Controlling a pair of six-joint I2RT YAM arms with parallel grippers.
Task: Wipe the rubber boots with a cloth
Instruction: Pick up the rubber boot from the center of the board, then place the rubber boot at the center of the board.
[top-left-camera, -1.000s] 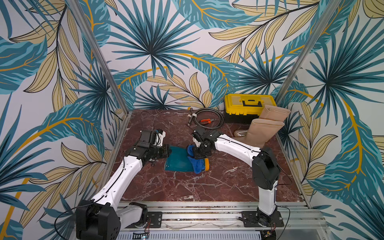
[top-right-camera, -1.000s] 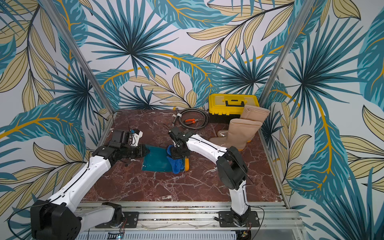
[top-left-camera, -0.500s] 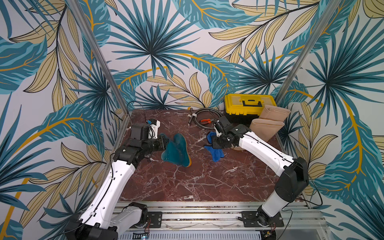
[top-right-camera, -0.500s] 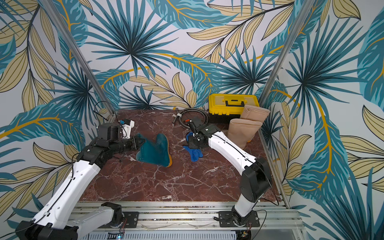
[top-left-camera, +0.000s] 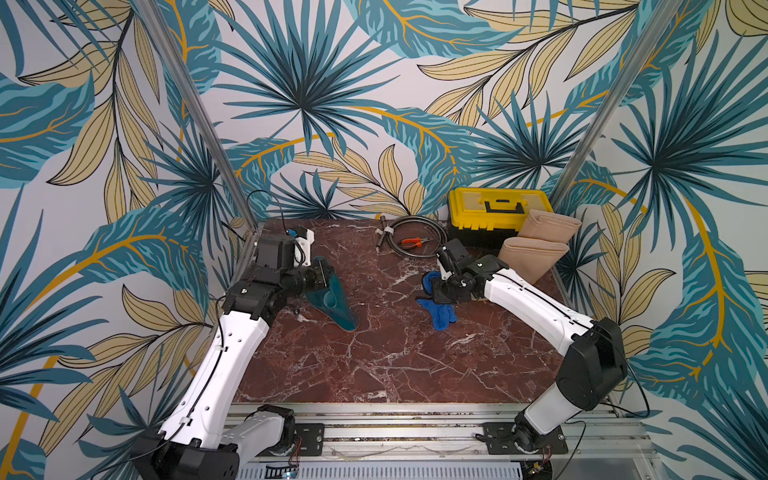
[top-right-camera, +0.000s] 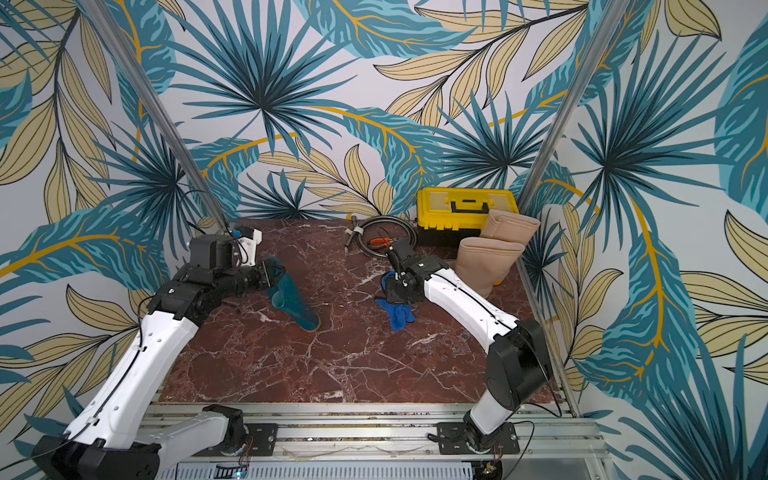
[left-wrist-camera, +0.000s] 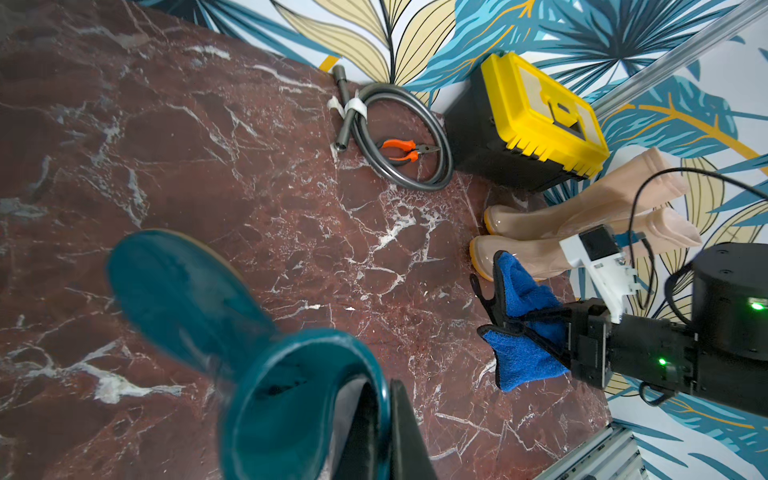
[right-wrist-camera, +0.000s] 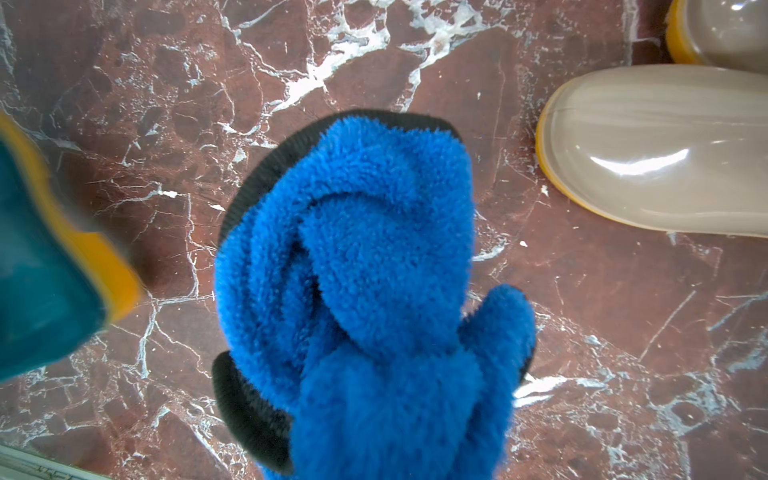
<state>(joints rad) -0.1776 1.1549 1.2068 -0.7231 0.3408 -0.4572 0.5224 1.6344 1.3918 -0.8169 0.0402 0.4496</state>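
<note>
Both arms have parted: left gripper (top-left-camera: 323, 277), clamped on the rim of the teal boot (top-left-camera: 334, 301), dragged it centre-left, while right gripper (top-left-camera: 435, 291), pinching the cloth (top-left-camera: 441, 318), carried it centre-right near the tan boots (top-left-camera: 536, 249), likely next for wiping.

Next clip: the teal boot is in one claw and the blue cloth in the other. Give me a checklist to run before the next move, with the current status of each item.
1. Grip of the left claw on the teal boot, at its shaft rim: ok, shut on it.
2. Grip of the right claw on the cloth: ok, shut on it.
3. Contact between cloth and teal boot: not ok; bare table lies between them.
4. Toe of the teal boot off the table: cannot tell.
5. Position of the beige boots: ok, standing by the toolbox, apart from the cloth.
</note>
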